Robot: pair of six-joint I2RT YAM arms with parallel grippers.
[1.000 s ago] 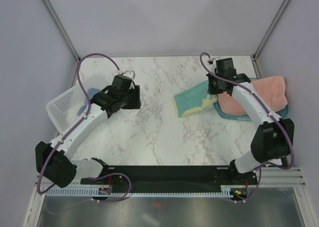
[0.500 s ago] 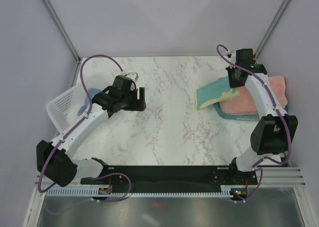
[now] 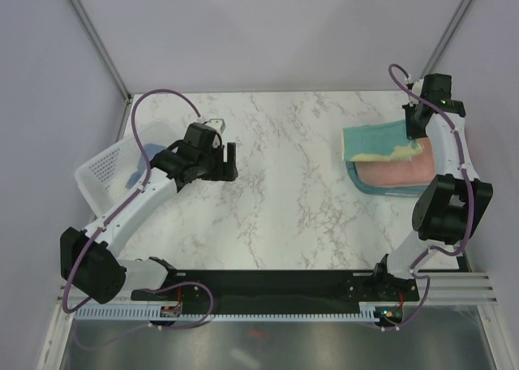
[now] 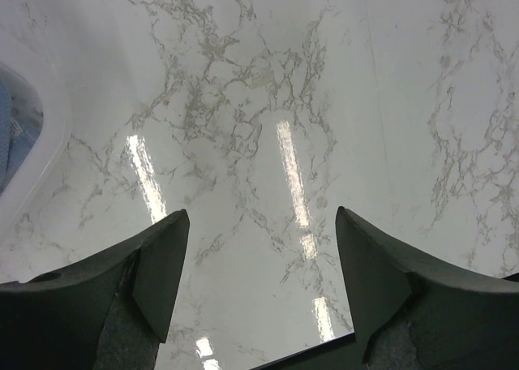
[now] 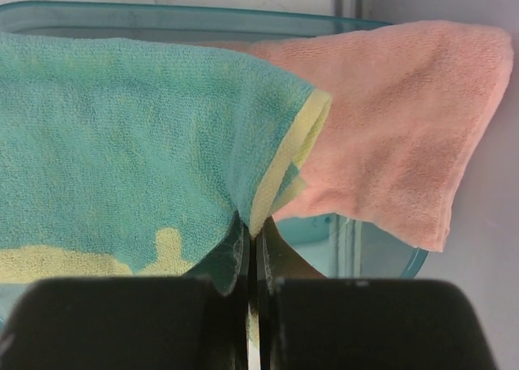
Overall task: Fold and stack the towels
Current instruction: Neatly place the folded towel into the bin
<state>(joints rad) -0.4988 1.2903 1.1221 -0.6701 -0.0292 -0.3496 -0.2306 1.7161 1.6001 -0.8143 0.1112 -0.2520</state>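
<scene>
At far left, a blue-grey towel sits in the basket, apparently not yet folded. The left jaws stand spread above the table, holding nothing. At right, the right jaws pinch an edge of the folded teal towel, which is draped over the pink towel in the tray. Two towels look nearly stacked; letting go and the blue-grey one remain.

Marble table middle is an open passage between the arms; white basket blocks left edge, spread-open left gripper hangs beside it; right edge taken by tray, pink towel, teal-yellow towel pinched in right gripper; back wall closes the far side
</scene>
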